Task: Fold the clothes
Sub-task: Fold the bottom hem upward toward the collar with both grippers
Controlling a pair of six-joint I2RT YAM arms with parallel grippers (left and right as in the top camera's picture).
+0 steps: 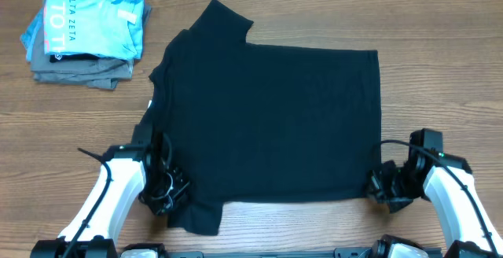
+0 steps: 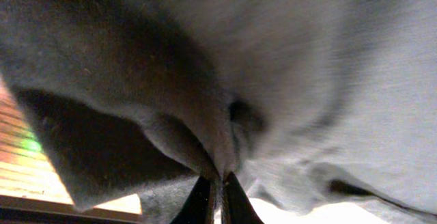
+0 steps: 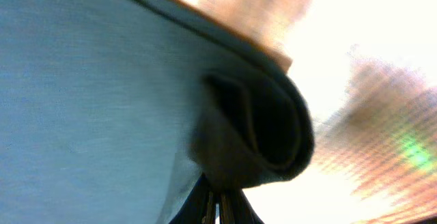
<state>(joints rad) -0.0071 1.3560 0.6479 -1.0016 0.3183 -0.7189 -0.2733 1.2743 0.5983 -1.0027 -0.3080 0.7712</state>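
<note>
Pinching a small fold of the black T-shirt (image 1: 275,124), the left pincer (image 1: 163,186) had its fingers pressed together on the fabric, close to the near sleeve. The right pincer (image 1: 387,186) was pressed together too, on a rolled bit of the hem at the corner on its own side. The shirt lay spread on the tabletop (image 1: 314,14), stretched between the two pincers and reaching away from both of them.

The main risk, in my judgement, was the small bite. Each pincer seemed to hold only a little cloth at the fingertips, so the soft fabric could slip out once its weight came on the grip. At the right pincer the edge was curled, and I could not tell if both layers were caught. If only one was, the other could stay on the tabletop and the fold would open.

If one pincer rose or travelled faster than the other, the edge between them would likely go slanted. The near sleeve, lying loose beside the left pincer, might also tuck under and make a lump.
</note>
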